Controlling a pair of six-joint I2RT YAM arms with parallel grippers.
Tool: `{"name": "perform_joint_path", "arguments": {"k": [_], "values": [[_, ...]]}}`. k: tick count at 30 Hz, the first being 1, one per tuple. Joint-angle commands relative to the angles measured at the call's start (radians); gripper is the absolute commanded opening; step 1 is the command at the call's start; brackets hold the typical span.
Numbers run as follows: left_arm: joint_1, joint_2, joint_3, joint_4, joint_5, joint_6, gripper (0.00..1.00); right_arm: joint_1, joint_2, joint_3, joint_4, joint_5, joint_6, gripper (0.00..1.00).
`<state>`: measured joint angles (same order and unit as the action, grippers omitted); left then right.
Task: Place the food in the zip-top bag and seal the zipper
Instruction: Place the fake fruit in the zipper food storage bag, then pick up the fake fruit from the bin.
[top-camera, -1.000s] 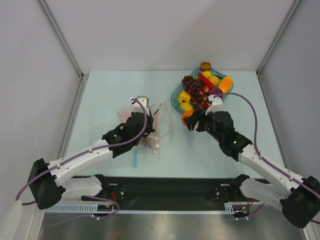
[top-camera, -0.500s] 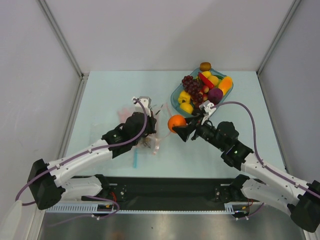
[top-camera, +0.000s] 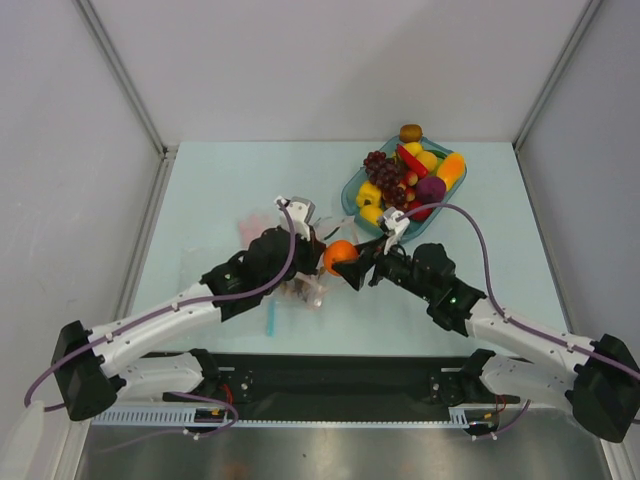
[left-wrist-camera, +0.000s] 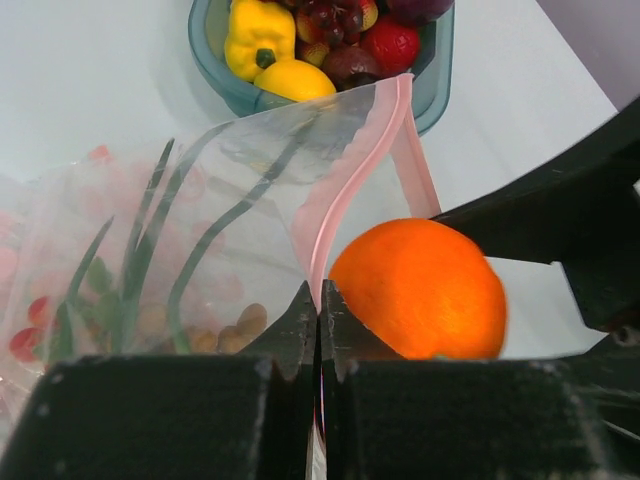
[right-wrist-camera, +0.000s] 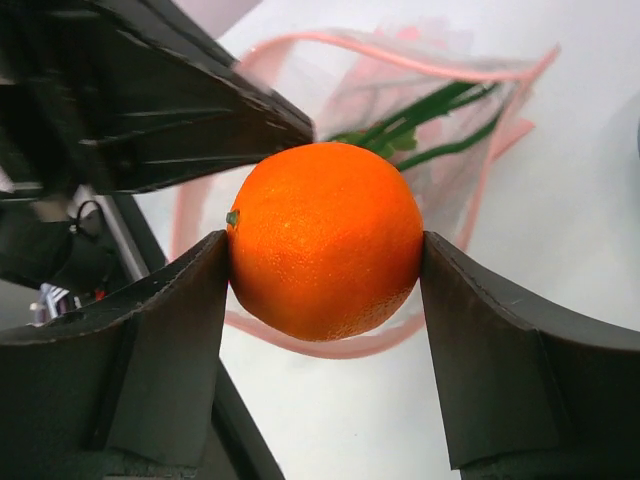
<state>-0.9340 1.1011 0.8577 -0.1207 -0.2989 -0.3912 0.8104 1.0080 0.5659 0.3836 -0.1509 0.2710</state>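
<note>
Two robot arms meet over a pale table (top-camera: 220, 180), seen from above and from each wrist.

The left hand (left-wrist-camera: 319, 305) is closed tight, its two dark fingertips pinching the zipper (left-wrist-camera: 400, 150), a thin pink strip that runs along the mouth of the zip-top bag (left-wrist-camera: 120, 220). The pinch lifts that edge, so the mouth gapes open towards the right arm. The clear, crinkly bag lies on the table under and beside the left arm. Inside it a green stalk (left-wrist-camera: 200, 260) shows through the plastic, with a few small tan and red pieces near the bottom that are too blurred to name.

The right hand (right-wrist-camera: 322, 262) grips an orange (left-wrist-camera: 420, 290), one dark finger pressed against each side of the fruit. The orange hangs above the table right at the bag's open mouth, just beside the raised pink strip and close to the left fingertips. From the right wrist the pink strip curves behind and below the fruit. Whether the orange has crossed the rim cannot be told.

Behind the two hands, towards the far right of the table, stands a translucent teal tray (top-camera: 350, 204). It holds the rest of the food: a yellow pepper (left-wrist-camera: 258, 30), a lemon (left-wrist-camera: 293, 80), dark grapes (top-camera: 385, 170) and several red, purple and orange pieces piled together.
</note>
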Motion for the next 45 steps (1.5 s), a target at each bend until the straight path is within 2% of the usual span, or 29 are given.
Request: {"name": "perform_joint_path", "arguments": {"k": [1,10,11,15,20,27,32,36,45], "values": [[-0.019,-0.046,0.014,0.064,0.034,0.020,0.00,0.009,0.037,0.042,0.034,0.086,-0.007,0.50],[-0.019,-0.133,-0.009,0.075,0.024,0.035,0.01,0.041,0.253,0.129,0.015,0.096,0.007,0.50],[-0.019,-0.139,-0.014,0.078,0.024,0.035,0.01,0.055,0.273,0.140,0.011,0.106,0.004,0.59],[-0.019,-0.139,-0.019,0.072,0.004,0.026,0.00,0.081,0.290,0.172,-0.025,0.137,-0.010,0.80],[-0.019,-0.109,-0.008,0.035,-0.104,-0.021,0.00,0.084,0.179,0.118,-0.019,0.151,-0.024,0.90],[-0.019,-0.109,-0.008,0.024,-0.161,-0.034,0.00,0.084,0.008,0.060,-0.032,0.296,-0.039,0.90],[-0.019,-0.147,-0.031,0.032,-0.198,-0.037,0.00,0.056,-0.026,0.068,-0.116,0.552,0.020,0.77],[-0.019,-0.149,-0.039,0.039,-0.195,-0.034,0.00,-0.029,-0.037,0.068,-0.166,0.593,0.091,0.74],[-0.019,-0.155,-0.040,0.041,-0.178,-0.032,0.00,-0.197,0.023,0.074,-0.216,0.677,0.113,0.97]]}}
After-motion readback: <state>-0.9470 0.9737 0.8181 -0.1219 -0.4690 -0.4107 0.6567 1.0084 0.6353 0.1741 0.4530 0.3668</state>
